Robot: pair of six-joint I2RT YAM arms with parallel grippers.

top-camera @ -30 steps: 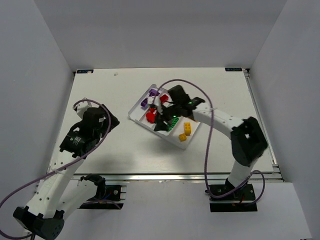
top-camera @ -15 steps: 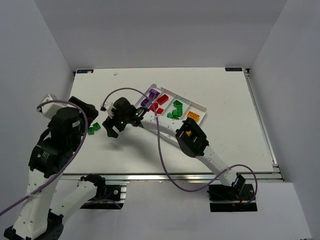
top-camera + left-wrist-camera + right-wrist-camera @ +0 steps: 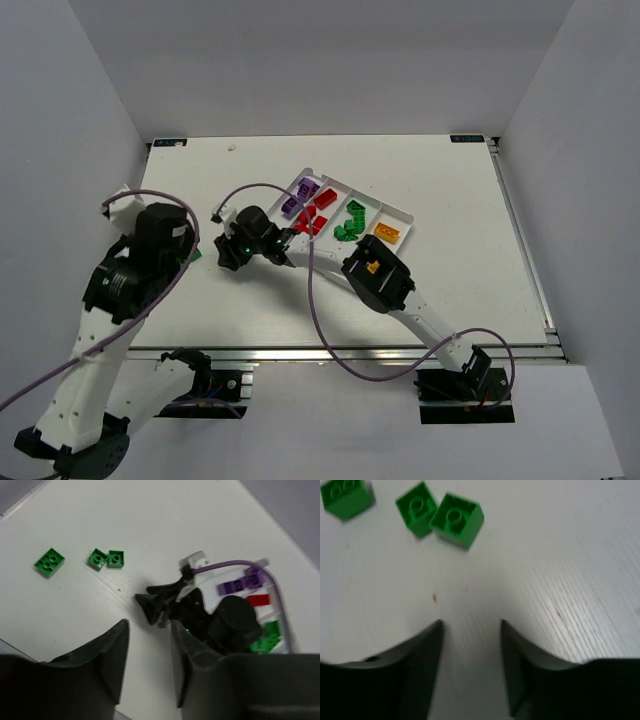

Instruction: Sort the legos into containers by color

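Three loose green legos (image 3: 49, 562) (image 3: 97, 559) (image 3: 116, 558) lie on the white table left of the tray. The right wrist view shows them just beyond my fingers: a single one (image 3: 347, 497) and a touching pair (image 3: 415, 515) (image 3: 456, 519). My right gripper (image 3: 471, 622) hovers low over bare table, open and holding nothing. In the top view it (image 3: 223, 260) reaches far left. My left gripper (image 3: 150, 625) is open and empty, above and behind the right one. The containers are compartments of one tray (image 3: 408, 215) holding purple (image 3: 300, 195), red (image 3: 315, 212), green (image 3: 350, 220) and yellow (image 3: 387, 233) legos.
The right arm (image 3: 330, 262) stretches across the table's middle with its purple cable (image 3: 250, 188) looping above it. The left arm (image 3: 140, 265) covers most of the loose green bricks in the top view. White walls enclose the table on three sides.
The right gripper has swung from over the tray to the left part of the table, near the green bricks. The left arm has shifted up and to the left, away from that spot.
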